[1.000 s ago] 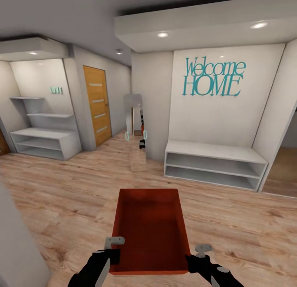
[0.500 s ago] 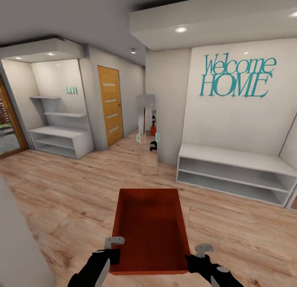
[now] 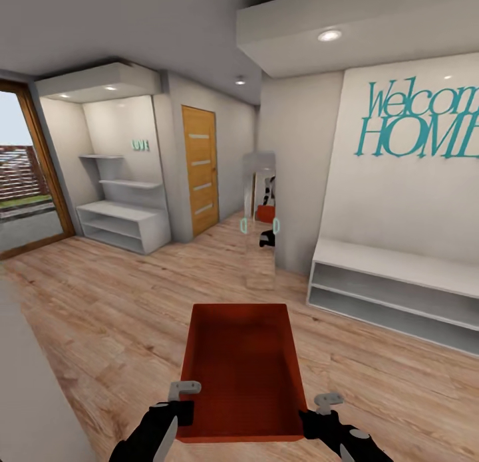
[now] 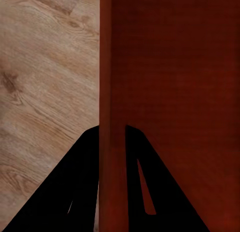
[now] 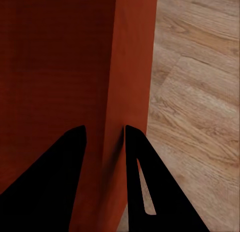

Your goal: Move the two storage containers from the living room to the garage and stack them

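Note:
One orange-red storage container [image 3: 243, 369], open-topped and empty, hangs level in front of me above the wood plank floor [image 3: 100, 302]. My left gripper [image 3: 183, 401] is shut on its left wall near the close corner. My right gripper [image 3: 318, 412] is shut on the right wall. In the left wrist view the thin red wall [image 4: 112, 67] runs between the left gripper's [image 4: 111, 137] two black fingers. The right wrist view has the other wall [image 5: 131, 67] pinched the same way by the right gripper [image 5: 105, 134]. The garage is out of view.
A low white bench shelf [image 3: 399, 282] stands at the right under teal "Welcome HOME" lettering. A tall mirror [image 3: 261, 216] leans at the wall corner ahead. Further left are a wooden door [image 3: 199, 169], white shelves [image 3: 123, 226] and a glazed opening [image 3: 26, 183]. A grey wall edge [image 3: 26, 395] is close at the lower left.
The whole view has swung left, so the bench, mirror and door sit further right and the glazed opening has come in. The container and both grippers keep their place in the picture.

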Tool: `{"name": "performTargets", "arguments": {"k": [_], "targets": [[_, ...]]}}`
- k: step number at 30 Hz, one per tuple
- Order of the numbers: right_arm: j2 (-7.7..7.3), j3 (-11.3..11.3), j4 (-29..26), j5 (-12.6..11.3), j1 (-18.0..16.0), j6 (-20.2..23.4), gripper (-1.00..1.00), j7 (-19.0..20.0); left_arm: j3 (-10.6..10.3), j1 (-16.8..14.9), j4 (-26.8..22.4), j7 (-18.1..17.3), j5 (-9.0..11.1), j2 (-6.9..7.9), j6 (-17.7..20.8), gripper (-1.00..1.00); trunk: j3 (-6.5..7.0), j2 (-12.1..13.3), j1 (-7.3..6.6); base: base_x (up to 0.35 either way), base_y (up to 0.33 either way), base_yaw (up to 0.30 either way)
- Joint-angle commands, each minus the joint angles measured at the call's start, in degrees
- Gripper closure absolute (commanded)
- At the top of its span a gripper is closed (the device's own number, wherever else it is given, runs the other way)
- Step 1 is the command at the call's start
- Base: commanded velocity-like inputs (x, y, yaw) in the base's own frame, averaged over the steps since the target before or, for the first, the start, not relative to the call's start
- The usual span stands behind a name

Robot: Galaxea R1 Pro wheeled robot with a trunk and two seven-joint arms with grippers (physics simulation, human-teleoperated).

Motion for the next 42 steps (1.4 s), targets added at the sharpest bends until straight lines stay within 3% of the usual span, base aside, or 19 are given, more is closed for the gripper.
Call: {"name": "performTargets", "arguments": {"k": [1, 42], "targets": [[-0.08, 0.22, 0.01, -0.63, -0.03, -0.06, 1.0, 0.06, 3.79, -0.09, -0.3, 0.17, -2.06, -0.11, 0.42, 1.0, -0.11, -0.11, 0.06, 0.327, 0.0, 0.009], [-0.08, 0.21, 0.01, -0.63, -0.03, -0.06, 1.0, 0.12, 3.75, -0.07, -0.31, 0.17, -2.01, -0.21, 0.4, 1.0, -0.11, -0.11, 0.06, 0.327, 0.0, 0.015]]}}
